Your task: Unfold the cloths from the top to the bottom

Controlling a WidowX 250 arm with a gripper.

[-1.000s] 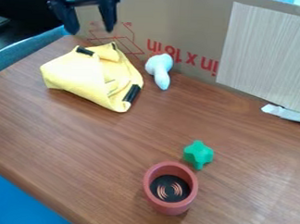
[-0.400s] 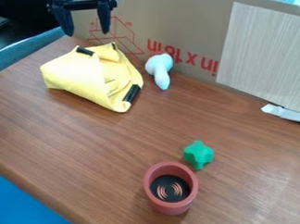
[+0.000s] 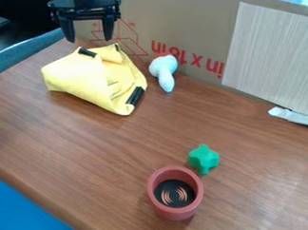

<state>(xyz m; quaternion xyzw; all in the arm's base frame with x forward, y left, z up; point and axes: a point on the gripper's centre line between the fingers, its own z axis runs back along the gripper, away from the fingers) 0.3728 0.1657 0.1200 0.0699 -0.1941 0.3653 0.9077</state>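
Observation:
The black gripper hangs at the upper left, just above and behind the cloth's top edge, with its two fingers spread apart and nothing between them. Below it, the yellow cloth lies folded in a bulky heap at the back left of the table. One black strip sits on its top corner and another on its lower right edge. The cloth and the gripper look apart.
A white and pale blue toy lies right of the cloth, by the cardboard wall. Toward the front are a green star-shaped piece and a reddish cup. White tape sticks out at the right edge.
The gripper's fingers have shifted slightly down, and more of its body has come into view at the top. The cloth and the other objects have kept their places.

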